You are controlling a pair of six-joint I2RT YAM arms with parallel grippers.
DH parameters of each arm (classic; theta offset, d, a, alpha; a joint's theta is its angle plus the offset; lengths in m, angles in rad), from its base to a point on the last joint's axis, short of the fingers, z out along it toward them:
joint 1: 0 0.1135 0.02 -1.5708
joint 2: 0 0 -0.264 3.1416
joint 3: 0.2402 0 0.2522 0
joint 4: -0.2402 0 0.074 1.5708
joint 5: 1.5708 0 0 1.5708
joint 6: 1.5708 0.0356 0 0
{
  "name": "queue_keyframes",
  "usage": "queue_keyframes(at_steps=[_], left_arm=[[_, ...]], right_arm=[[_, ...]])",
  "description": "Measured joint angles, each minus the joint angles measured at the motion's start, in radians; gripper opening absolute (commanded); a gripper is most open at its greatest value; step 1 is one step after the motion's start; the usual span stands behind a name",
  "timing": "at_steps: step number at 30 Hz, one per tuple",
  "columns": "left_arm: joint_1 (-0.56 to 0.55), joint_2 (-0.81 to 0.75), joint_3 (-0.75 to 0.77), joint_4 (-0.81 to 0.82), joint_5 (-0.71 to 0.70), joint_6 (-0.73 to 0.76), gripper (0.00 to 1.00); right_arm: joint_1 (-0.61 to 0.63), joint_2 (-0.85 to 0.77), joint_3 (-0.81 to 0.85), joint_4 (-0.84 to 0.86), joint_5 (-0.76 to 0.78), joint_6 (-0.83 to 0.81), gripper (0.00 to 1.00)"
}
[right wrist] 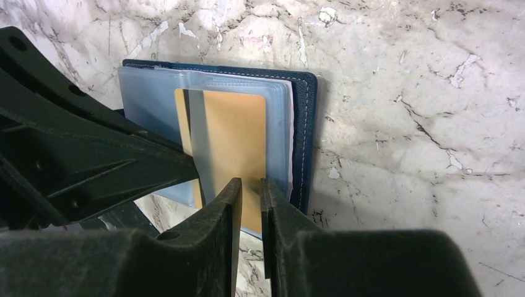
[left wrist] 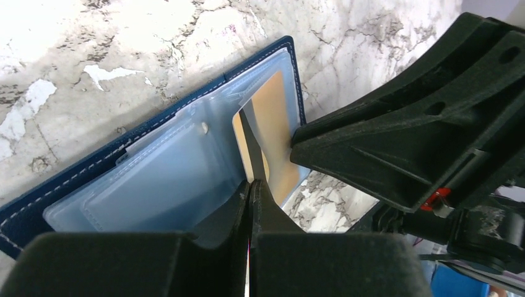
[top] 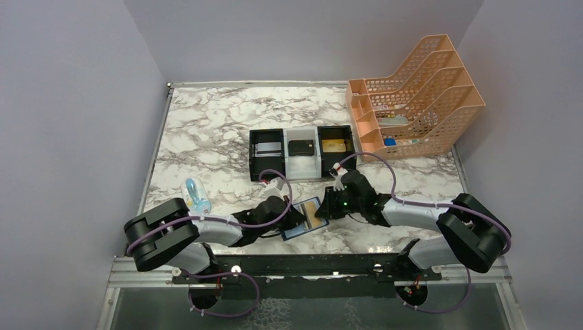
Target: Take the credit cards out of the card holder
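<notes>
Gold card [right wrist: 235, 136] sits in clear pocket [left wrist: 155, 179] of card holder [top: 303, 218], open on marble table [right wrist: 402, 154]. Left gripper [left wrist: 251, 185] shut tight at card edge; right gripper [right wrist: 251, 185] nearly closed at pocket's outer side, hold unclear. Risk: card slips, or holder drags along.

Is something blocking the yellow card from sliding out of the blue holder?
Nothing visible blocks it. The gold card lies in a clear pocket of the card holder, its end poking out toward the left gripper, which is closed at it. The right gripper is at the pocket's outer side, not across the way.
</notes>
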Motion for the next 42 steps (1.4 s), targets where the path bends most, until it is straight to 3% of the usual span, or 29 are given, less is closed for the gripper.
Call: queue_keyframes(at_steps=[12,20,24,31,42], left_arm=[[0.0,-0.066,-0.05,0.014,0.0,-0.002,0.0],[0.0,-0.066,-0.044,0.002,0.0,0.012,0.0],[0.0,-0.066,-0.042,-0.003,0.0,0.014,0.04],[0.0,-0.065,-0.039,-0.03,0.0,0.021,0.24],[0.0,-0.027,-0.011,-0.029,0.0,-0.004,0.26]], right_arm=[[0.0,-0.04,0.011,-0.078,0.014,-0.035,0.19],[0.0,-0.049,0.067,-0.092,-0.08,-0.076,0.22],[0.0,0.007,0.115,-0.095,-0.085,-0.079,0.22],[-0.001,0.08,0.126,-0.126,-0.034,-0.074,0.22],[-0.001,0.082,0.08,-0.044,-0.042,-0.024,0.22]])
